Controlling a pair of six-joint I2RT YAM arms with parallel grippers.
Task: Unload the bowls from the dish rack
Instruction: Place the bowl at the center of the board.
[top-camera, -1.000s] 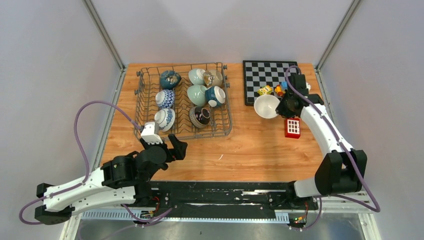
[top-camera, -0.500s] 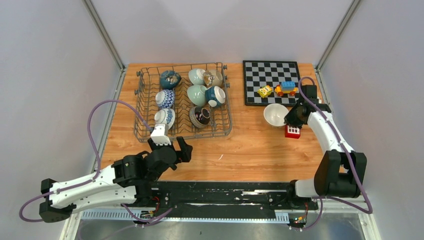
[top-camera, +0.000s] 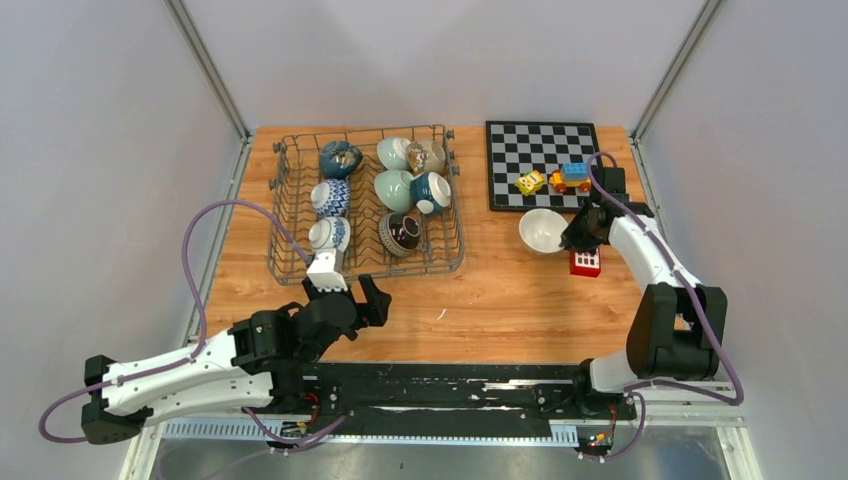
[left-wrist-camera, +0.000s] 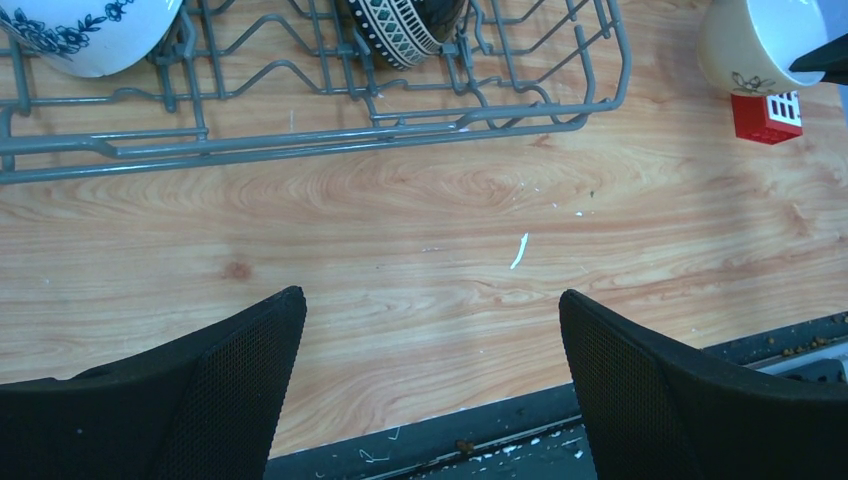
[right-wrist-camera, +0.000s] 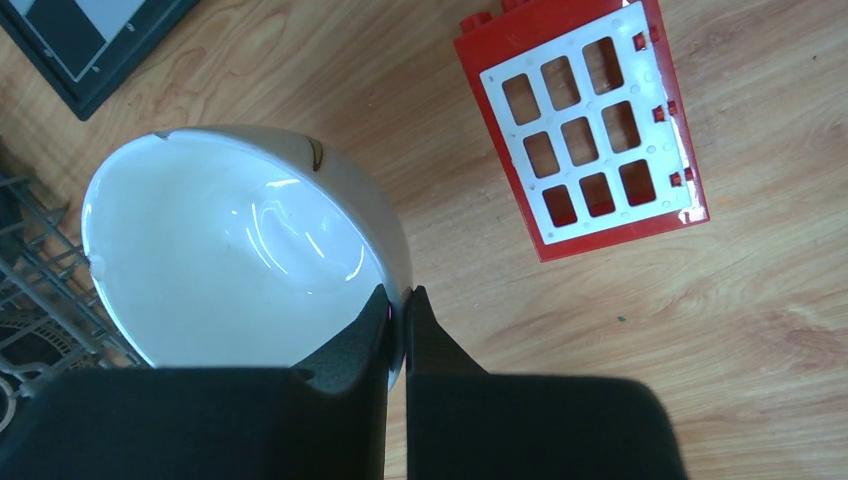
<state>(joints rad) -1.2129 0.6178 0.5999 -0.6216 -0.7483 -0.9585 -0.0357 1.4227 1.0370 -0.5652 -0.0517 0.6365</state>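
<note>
Pinching the rim of the bowl (right-wrist-camera: 230, 250) in my right claw (right-wrist-camera: 400, 300), left claw (left-wrist-camera: 430, 295) wide and empty, I might tip it onto the block (right-wrist-camera: 585, 130).

Place: we read this as a robotics lab | Evidence: we see bare grey walls (top-camera: 450, 50), metal frame posts (top-camera: 207, 68), wooden table (top-camera: 500, 300), bolted arms (top-camera: 170, 375)

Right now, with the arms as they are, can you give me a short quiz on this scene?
1. True or false: the left gripper stands open and empty.
2. What does the right gripper pinch? A) a white bowl by its rim B) a spoon C) nothing
3. Is that bowl inside the dish rack?
Key: 1 true; 2 A; 3 no, it is outside, to the rack's right.
</note>
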